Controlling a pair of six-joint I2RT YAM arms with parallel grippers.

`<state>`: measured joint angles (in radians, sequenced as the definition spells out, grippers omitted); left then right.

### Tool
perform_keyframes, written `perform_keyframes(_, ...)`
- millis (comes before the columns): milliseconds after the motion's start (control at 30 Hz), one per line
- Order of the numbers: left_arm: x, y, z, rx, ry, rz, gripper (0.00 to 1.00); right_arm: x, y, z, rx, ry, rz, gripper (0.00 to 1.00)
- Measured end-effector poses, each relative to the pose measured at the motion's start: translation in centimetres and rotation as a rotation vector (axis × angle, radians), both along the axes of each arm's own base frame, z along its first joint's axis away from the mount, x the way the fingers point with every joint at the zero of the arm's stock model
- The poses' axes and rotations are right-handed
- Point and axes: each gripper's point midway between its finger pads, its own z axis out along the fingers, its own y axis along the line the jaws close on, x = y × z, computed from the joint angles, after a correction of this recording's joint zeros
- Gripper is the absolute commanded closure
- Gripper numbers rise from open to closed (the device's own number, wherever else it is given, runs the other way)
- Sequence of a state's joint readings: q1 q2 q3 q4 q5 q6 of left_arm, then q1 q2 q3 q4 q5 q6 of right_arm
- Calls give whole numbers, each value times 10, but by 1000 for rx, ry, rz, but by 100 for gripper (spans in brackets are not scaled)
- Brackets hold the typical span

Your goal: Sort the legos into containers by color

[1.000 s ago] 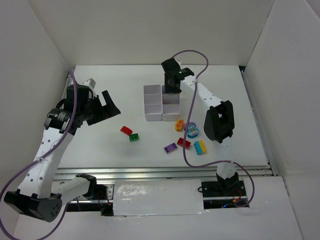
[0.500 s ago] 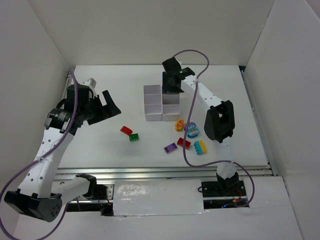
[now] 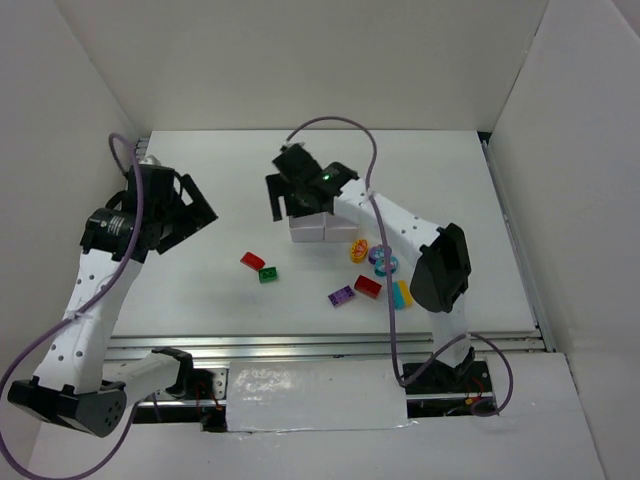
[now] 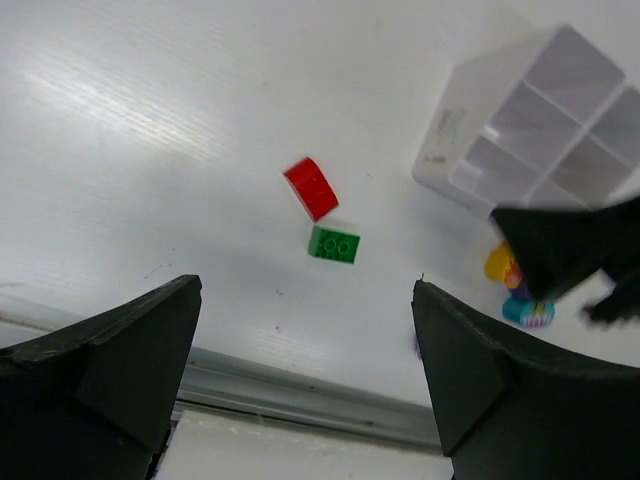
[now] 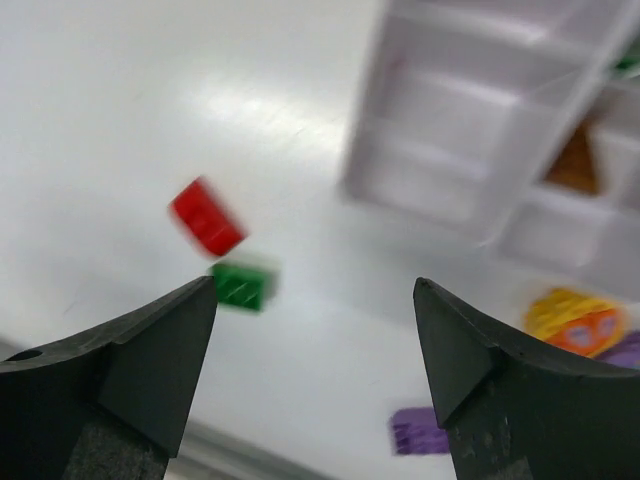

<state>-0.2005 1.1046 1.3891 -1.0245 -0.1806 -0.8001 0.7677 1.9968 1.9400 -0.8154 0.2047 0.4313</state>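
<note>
Right hand hangs open and empty. A red curved plastic brick and a green rectangular plastic brick lie just beside each other, ahead-left of it. Risk: closing on one may catch both. The white six-compartment plastic container block sits ahead-right and could be knocked.

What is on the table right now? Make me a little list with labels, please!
box: white containers, with an orange thing in one compartment
loose pair: red brick beside green brick
loose cluster: purple brick, second red brick, yellow round piece, teal round piece
left end effector: open, empty
right end effector: open, empty, by the containers
</note>
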Motion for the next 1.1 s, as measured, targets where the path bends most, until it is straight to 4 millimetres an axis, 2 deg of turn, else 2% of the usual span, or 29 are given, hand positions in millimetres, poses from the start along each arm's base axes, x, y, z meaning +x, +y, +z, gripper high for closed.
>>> perform_keyframes(67,-4,15,4,23,-2,95,0,-33,29,-2,12,12,52,13)
perform_keyframes(133,-12,30,9,44,-14,187,1,-66,52,-14,8,41,90,13)
perform_keyframes(233,-29,50,21,72,-34,292,0,-94,70,-40,-16,98,116,13)
perform_keyframes(333,-34,56,38,66,-92,328,0,-103,79,-71,-54,139,120,13)
perform_keyframes(400,-36,57,40,65,-104,327,0,-106,83,-96,-92,167,125,14)
perform_keyframes(467,-36,55,39,63,-107,317,0,-109,84,-123,-137,199,126,14)
perform_keyframes(600,-36,51,22,69,-70,277,0,-109,83,-166,-215,234,124,15)
perform_keyframes(733,-37,44,6,70,-28,229,0,-107,89,-161,-192,226,122,17)
perform_keyframes(800,-36,41,4,67,-25,205,0,-107,88,-162,-193,227,122,18)
perform_keyframes(933,-32,35,7,54,-41,168,1,-106,88,-166,-203,226,122,28)
perform_keyframes(1000,-30,33,8,46,-49,154,1,-105,87,-166,-209,222,119,37)
perform_keyframes(1033,-29,31,8,42,-51,148,0,-104,87,-166,-211,218,117,47)
perform_keyframes(1100,-27,29,8,38,-55,134,1,-103,87,-166,-211,212,117,58)
